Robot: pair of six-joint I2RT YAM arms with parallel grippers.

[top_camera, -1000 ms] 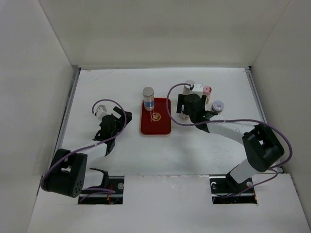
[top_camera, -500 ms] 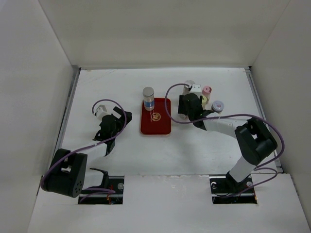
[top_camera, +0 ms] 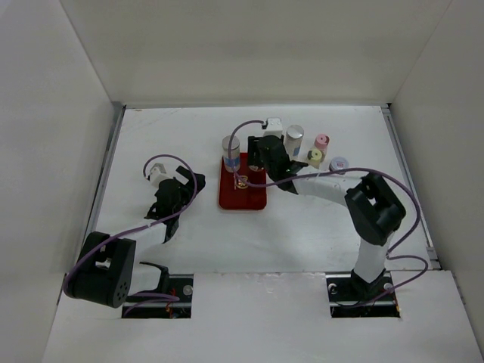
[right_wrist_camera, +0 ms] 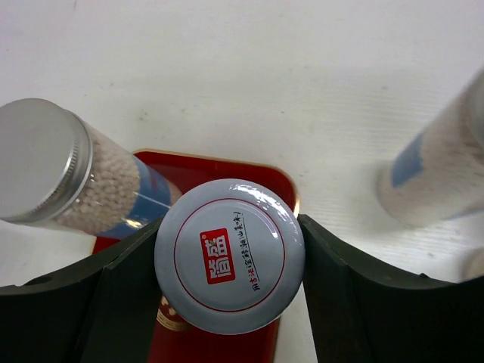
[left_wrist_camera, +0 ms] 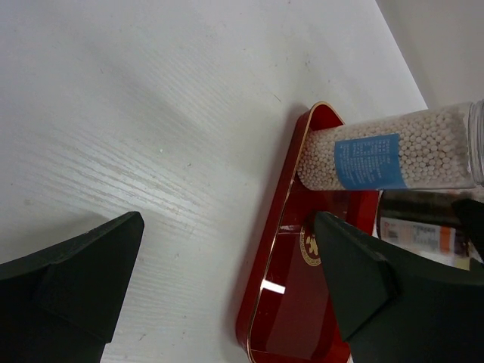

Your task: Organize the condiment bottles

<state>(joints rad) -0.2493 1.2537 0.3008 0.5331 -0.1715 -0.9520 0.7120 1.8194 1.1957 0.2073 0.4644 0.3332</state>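
Condiment jar with the red-marked white cap (right_wrist_camera: 229,255) sat clamped in your right pincer (right_wrist_camera: 227,272) over the red tray (right_wrist_camera: 198,168), just beside the silver-capped bottle (right_wrist_camera: 41,160). Set down carelessly, it could have tipped that tall neighbour. Your left pincer (left_wrist_camera: 227,249) stood apart, empty.

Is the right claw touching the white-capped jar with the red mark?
Touching: in the right wrist view the right claw has both fingers flush against the white-capped jar, no gap visible.
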